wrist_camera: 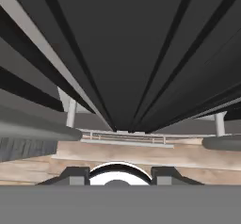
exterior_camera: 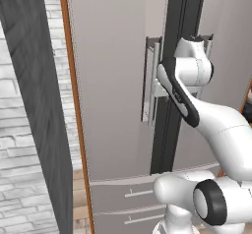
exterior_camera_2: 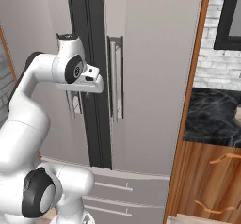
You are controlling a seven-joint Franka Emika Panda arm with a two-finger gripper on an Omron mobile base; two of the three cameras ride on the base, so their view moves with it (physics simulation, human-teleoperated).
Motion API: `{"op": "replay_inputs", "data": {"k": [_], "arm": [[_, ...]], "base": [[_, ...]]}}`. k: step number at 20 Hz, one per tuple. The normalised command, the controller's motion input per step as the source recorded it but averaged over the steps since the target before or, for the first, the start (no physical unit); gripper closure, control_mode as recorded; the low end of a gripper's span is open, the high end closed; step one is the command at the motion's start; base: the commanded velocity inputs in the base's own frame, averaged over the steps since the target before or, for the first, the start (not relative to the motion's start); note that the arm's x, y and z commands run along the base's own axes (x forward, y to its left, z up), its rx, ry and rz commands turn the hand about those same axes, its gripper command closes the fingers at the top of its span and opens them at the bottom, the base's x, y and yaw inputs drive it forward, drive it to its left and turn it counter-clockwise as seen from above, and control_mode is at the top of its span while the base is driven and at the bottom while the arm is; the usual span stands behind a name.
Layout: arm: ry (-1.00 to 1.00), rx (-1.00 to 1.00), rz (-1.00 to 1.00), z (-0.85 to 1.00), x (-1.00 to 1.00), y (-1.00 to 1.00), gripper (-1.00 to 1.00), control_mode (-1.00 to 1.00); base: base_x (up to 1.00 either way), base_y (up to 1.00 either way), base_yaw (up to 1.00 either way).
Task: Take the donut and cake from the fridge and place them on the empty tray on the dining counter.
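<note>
The fridge [exterior_camera: 113, 80] stands with both upper doors closed, so the donut and the cake are, by my judgement, behind them on the shelves; neither is out yet. The dark seam [exterior_camera_2: 92, 100] between the doors runs straight up at 12 o'clock from the robot's base. On either side of it is a vertical silver bar: the left door handle [exterior_camera: 153, 80] and the right door handle [exterior_camera_2: 114, 79].

The white arm [exterior_camera: 216, 125] reaches forward, its hand in front of the dark seam, between the two door handles. That placement fits the first step, pulling a door open to reach the food.

In the hand view the gripper [wrist_camera: 120, 173] looks down along the dark door edges. Its jaws stand well apart and a white round shape shows between the tips, and the two bars pass at 9 and 3 o'clock. No finger is hooked behind either bar.

Below the doors sit two grey freezer drawers [exterior_camera_2: 122, 190] with thin pulls, and under them a pale wooden floor [wrist_camera: 141, 155]. An orange-brown wooden panel [exterior_camera: 74, 80] frames the fridge's left side, with a white brick wall [exterior_camera: 24, 154] at 9 o'clock. At 3 o'clock in the right base view a black marble counter top [exterior_camera_2: 212, 115] with white veins rests on a wooden cabinet [exterior_camera_2: 207, 180].
</note>
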Motion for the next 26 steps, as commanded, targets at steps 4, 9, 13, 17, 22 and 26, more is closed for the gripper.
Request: {"op": "replay_inputs", "data": {"k": [4,9,13,17,22,26], "arm": [[-0.18,0.0,0.0,0.0,-0.45,0.06,-1.0,-1.0],[-0.31,0.0,0.01,0.06,-0.48,0.41,-1.0,-1.0],[-0.12,0.0,0.0,0.12,-0.04,0.31,-1.0,-1.0],[-0.04,0.0,0.0,0.09,0.01,0.18,-1.0,-1.0],[-0.04,0.0,0.0,0.05,0.16,0.12,-1.0,-1.0],[-0.13,0.0,-0.01,0.03,0.31,0.12,-1.0,-1.0]], "base": [[0.0,0.0,0.0],[0.0,0.0,0.0],[0.0,0.0,0.0],[0.0,0.0,0.0],[0.0,0.0,0.0],[0.0,0.0,0.0]]}}
